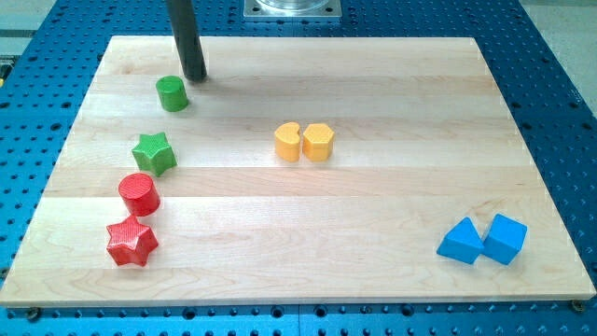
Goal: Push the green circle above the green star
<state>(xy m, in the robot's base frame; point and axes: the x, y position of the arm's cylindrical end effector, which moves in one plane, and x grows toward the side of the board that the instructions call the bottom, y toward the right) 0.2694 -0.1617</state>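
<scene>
Red circle (139,194) nr the view's left edge, w/ red star (131,243) just below it, touching or nearly; two yellow blocks mid-tabletop, side by side & touching: left one (288,142) prob. a heart, right one (318,142) roughly hexagonal; two blue blocks at the view's bottom right, touching: left (461,242), right (505,238); pale wood tabletop (373,205) on blue perforated base (560,93).

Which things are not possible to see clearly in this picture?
- My tip: whether it touches the green circle cannot be told; it stands just to the circle's upper right.
- The rod's upper part: cut off by the view's top edge.
- Yellow blocks: their exact shapes are too small to name.
- The green star is fully visible.
</scene>
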